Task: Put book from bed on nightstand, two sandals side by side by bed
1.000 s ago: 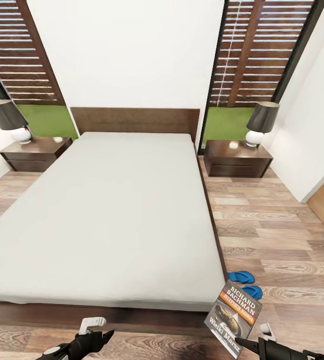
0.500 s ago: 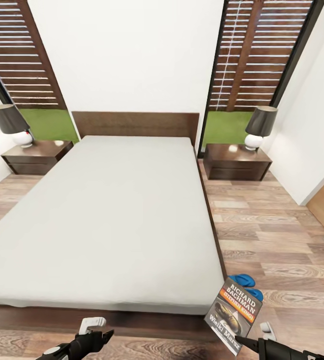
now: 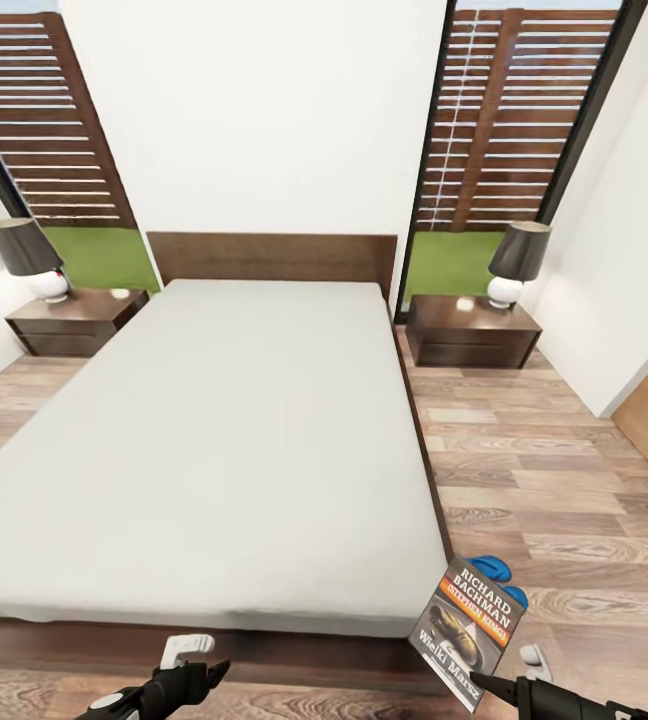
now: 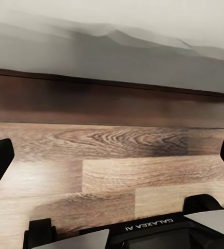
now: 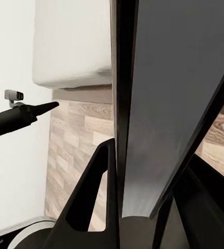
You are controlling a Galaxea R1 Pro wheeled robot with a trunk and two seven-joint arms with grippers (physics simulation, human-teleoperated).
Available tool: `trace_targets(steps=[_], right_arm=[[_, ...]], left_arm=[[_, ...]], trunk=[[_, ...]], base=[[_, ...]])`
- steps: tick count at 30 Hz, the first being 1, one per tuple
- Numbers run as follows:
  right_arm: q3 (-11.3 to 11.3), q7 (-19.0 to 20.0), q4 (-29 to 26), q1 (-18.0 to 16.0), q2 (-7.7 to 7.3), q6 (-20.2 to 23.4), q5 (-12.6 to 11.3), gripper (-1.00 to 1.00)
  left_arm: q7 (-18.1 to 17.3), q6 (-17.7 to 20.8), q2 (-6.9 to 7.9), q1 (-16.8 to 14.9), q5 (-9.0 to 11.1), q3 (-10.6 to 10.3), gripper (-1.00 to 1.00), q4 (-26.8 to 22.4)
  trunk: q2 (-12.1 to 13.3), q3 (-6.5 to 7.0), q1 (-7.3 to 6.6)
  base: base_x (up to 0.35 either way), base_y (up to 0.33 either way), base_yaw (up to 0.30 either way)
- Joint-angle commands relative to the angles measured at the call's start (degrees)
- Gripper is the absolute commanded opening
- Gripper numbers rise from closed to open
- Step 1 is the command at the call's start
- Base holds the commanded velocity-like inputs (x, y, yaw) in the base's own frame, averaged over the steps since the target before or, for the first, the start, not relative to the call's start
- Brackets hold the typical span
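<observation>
Two nightstands flanked the bed (image 3: 224, 440), and the book (image 3: 467, 632) was already off the mattress — pinched at its lower corner by the right gripper (image 3: 489, 688), cover facing the head camera, held upright above the floor just off the bed's near right corner. In the right wrist view the book's thin edge (image 5: 125, 104) ran straight up from between the clamped fingers. The left gripper (image 3: 204, 672) hung low in front of the bed frame with its fingers spread wide and nothing between them. The two sandals (image 3: 494, 580) lay on the planks beside the bed, mostly hidden behind the book. The step in hand looked like the carry to a nightstand. The right nightstand (image 3: 472, 332) stood well apart at the far end, a lamp (image 3: 516, 262) on its back corner — so the next move called for driving forward along the bed's right side, past the sandals, and setting the book flat on the free part of the top.
</observation>
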Motion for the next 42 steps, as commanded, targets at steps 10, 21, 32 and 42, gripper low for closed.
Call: trace_targets(steps=[10, 21, 32, 42], right_arm=[[0.2, 0.3, 0.1, 0.0, -0.02, 0.7, -0.5, -1.0], [0.2, 0.3, 0.1, 0.0, 0.0, 0.7, -0.5, -1.0], [0.2, 0.3, 0.1, 0.0, 0.0, 0.7, -0.5, -1.0], [0.2, 0.4, 0.1, 0.0, 0.03, 0.7, -0.5, -1.0]], left_arm=[[-0.3, 0.0, -0.02, 0.0, 0.4, 0.1, 1.0, 0.1], [-0.2, 0.0, 0.0, 0.1, 0.3, 0.1, 1.0, 0.1], [-0.1, -0.9, 0.3, 10.2, 0.1, 0.1, 1.0, 0.0], [0.0, -1.6, 0.63, 10.6, 0.3, 0.3, 1.0, -0.1]], trunk=[[0.0, 0.88, 0.01], [0.0, 1.9, 0.01], [0.0, 2.92, 0.01], [0.0, 3.85, 0.01]], base=[[0.0, 0.0, 0.0], [0.0, 0.0, 0.0], [0.0, 0.0, 0.0], [0.0, 0.0, 0.0]])
